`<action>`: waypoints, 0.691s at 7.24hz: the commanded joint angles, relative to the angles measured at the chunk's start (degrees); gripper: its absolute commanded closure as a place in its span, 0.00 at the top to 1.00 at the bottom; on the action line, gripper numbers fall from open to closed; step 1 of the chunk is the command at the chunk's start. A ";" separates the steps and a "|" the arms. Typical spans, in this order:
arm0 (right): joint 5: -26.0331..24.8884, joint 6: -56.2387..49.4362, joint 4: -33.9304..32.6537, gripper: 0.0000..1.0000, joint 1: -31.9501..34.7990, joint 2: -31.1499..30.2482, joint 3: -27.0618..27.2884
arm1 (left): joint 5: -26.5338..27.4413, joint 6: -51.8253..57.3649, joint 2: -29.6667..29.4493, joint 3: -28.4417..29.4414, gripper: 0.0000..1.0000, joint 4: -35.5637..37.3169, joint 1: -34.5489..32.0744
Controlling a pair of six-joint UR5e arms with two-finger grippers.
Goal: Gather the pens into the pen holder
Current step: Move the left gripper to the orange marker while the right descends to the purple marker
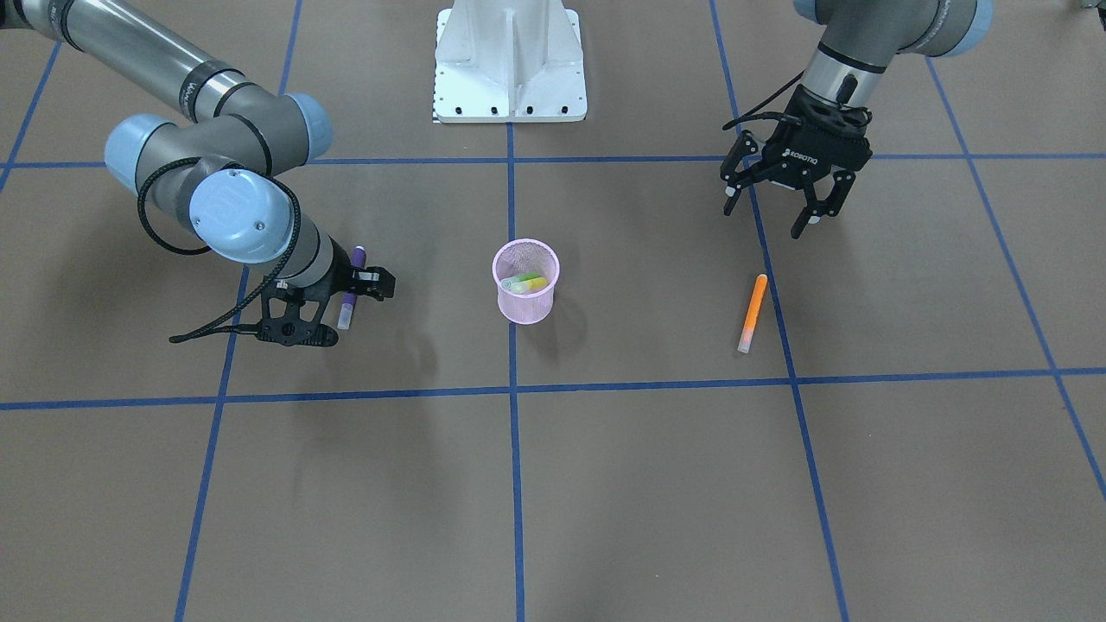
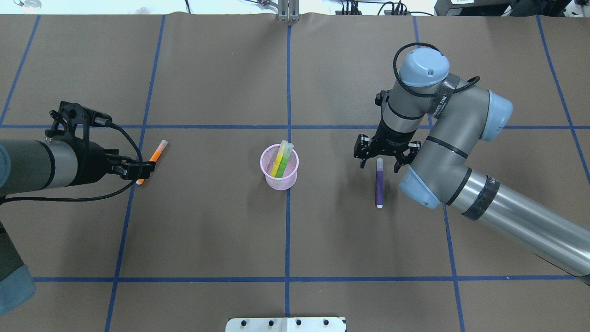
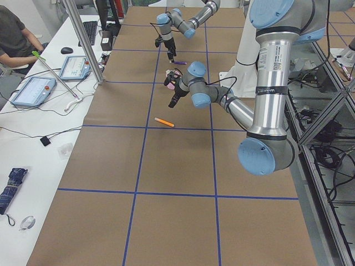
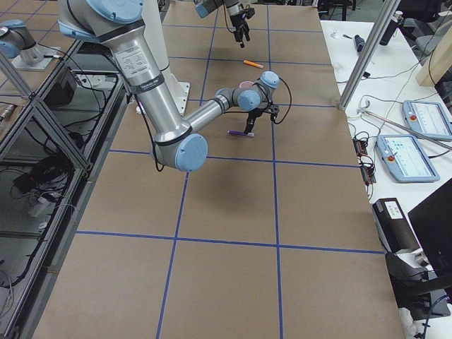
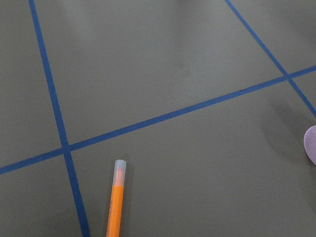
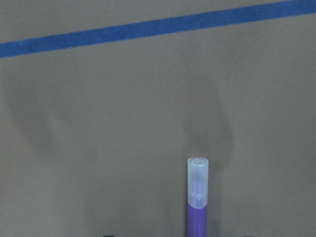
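Two pens loose: purple pen (image 2: pixel 379 184) crosswise between spread jaws of right gripper (image 2: pixel 380 161), orange pen (image 1: pixel 753 313) near left gripper (image 1: pixel 769 220), likewise spread.

Matt brown paper covers the table (image 2: pixel 207 230). The cup (image 2: pixel 279 182) is pink wire mesh; the purple pen (image 6: pixel 197 219) is smooth plastic, its cap frosted.

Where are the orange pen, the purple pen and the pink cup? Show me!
orange pen (image 1: pixel 753 311): front-facing view, on the middle of its orange barrel.
purple pen (image 2: pixel 379 184): overhead view, on the middle of its purple barrel.
pink pen holder (image 1: pixel 525 307): front-facing view, on its mesh side wall.
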 commanded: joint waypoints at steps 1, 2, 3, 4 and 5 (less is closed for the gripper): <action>-0.01 0.06 2.15 0.85 -0.04 -0.16 -1.88 | 0.10 -0.34 -0.20 0.16 0.99 -0.08 0.06; -0.01 0.06 2.16 0.80 -0.21 -0.34 -1.97 | 0.10 -0.34 -0.20 -0.01 0.99 -0.08 0.06; 0.08 0.15 2.25 0.72 -0.39 -0.42 -1.97 | 0.10 -0.34 -0.29 0.16 0.99 0.01 0.06; 0.08 0.24 2.25 0.63 -0.48 -0.60 -1.88 | 0.10 -0.34 -0.29 0.16 0.99 -0.08 0.06; 0.08 0.41 2.25 0.56 -0.48 -0.60 -1.71 | 0.10 -0.34 -0.20 0.16 0.99 -0.08 -0.03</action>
